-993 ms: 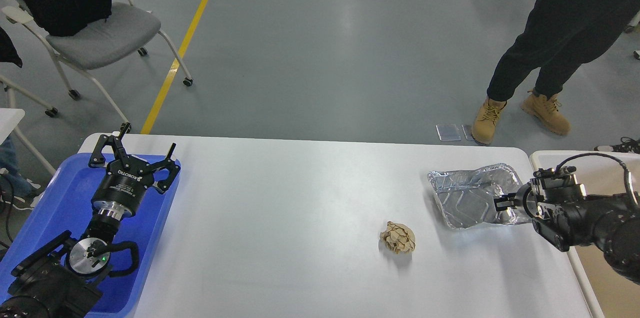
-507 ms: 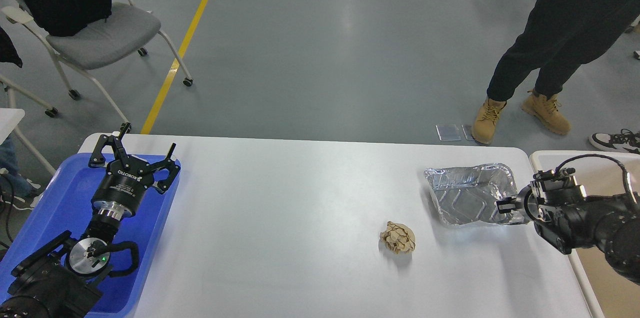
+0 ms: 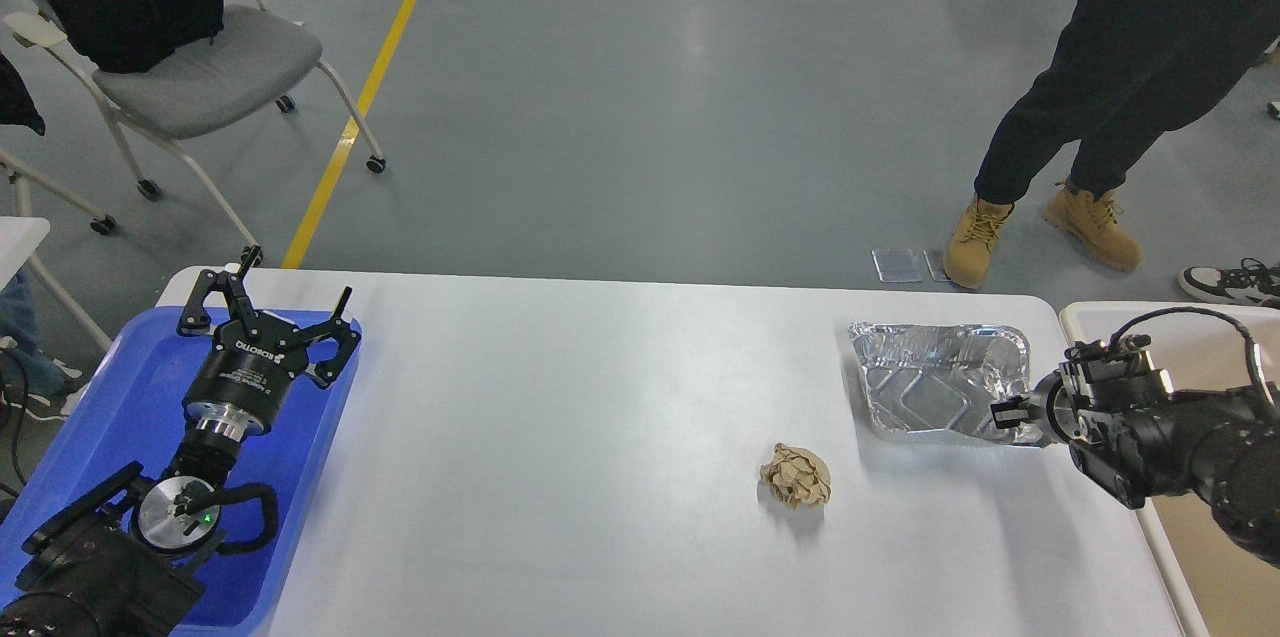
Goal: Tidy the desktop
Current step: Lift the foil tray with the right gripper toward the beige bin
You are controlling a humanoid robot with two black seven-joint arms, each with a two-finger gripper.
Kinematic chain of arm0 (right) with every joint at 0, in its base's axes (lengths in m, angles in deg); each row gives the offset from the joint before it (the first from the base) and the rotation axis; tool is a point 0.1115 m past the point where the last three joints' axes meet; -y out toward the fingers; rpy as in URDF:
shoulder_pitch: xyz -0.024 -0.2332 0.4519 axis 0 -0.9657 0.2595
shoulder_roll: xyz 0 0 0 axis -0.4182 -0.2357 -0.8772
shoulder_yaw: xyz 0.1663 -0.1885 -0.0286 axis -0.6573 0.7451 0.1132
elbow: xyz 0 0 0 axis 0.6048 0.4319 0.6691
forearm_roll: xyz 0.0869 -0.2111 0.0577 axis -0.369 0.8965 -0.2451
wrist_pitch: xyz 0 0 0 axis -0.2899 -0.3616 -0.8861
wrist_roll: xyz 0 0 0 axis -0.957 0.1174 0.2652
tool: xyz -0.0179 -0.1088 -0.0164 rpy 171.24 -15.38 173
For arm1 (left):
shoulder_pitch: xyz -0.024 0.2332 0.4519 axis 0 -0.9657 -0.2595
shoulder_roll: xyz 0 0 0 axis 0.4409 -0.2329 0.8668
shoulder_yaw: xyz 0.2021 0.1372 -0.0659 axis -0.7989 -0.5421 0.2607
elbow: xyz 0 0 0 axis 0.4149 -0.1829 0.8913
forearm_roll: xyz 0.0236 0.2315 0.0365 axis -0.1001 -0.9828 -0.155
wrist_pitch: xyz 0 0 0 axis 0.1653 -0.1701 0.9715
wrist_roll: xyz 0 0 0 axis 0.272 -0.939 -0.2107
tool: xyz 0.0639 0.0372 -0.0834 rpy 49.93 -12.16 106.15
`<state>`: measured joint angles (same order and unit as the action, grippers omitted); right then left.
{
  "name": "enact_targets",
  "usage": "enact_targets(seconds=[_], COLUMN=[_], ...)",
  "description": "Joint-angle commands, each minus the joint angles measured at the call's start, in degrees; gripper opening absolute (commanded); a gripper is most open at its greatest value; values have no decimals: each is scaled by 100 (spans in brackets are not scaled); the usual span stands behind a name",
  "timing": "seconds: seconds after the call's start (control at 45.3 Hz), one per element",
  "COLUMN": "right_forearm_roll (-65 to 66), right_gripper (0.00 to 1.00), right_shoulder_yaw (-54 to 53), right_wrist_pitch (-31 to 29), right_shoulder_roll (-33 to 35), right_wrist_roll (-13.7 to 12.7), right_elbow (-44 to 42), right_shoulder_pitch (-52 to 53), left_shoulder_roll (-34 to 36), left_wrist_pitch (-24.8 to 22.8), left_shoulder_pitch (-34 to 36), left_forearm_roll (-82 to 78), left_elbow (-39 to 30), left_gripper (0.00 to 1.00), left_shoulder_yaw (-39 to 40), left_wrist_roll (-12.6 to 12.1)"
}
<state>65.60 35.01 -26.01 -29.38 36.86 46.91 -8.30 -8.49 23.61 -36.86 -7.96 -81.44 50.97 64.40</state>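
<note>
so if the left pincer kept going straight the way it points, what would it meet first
Probably nothing on the desk, not even the far rim of the blue tray it hovers over. The left pincer points away, up the picture; its height above the tray is ample, so it should clear it.

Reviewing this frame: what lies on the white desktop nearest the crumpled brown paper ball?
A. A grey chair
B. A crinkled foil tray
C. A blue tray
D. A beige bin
B: the foil tray sits just right of and behind the paper ball on the desktop, with the right claw at its near right corner.
</note>
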Motion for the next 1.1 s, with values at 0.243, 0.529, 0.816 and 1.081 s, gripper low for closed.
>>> enact_targets(seconds=[0.243,0.529,0.816,1.081], right_forearm_roll=[-20,235,428,744], right_gripper=[0,0,0,0], right_shoulder_yaw=[-27,96,641,1010], right_wrist_pitch=[-147,-735,-1508,-2414], right_shoulder_roll=[1060,2220,2915,3346], right_wrist_roll=[118,83,39,30], right_elbow=[1300,2952,3999,4650], right_shoulder_pitch=[1113,2888,4602,6175], left_shoulder_roll=[0,8,17,26], left_wrist_pitch=[-9,-9,-9,-9], left_shoulder_pitch=[9,0,-9,-9], left_forearm_roll=[0,0,0,0], left_elbow=[-1,-1,-1,-1], left_gripper=[99,99,99,99], left_shoulder_yaw=[0,0,9,26], left_wrist_roll=[-5,-13,-22,-13])
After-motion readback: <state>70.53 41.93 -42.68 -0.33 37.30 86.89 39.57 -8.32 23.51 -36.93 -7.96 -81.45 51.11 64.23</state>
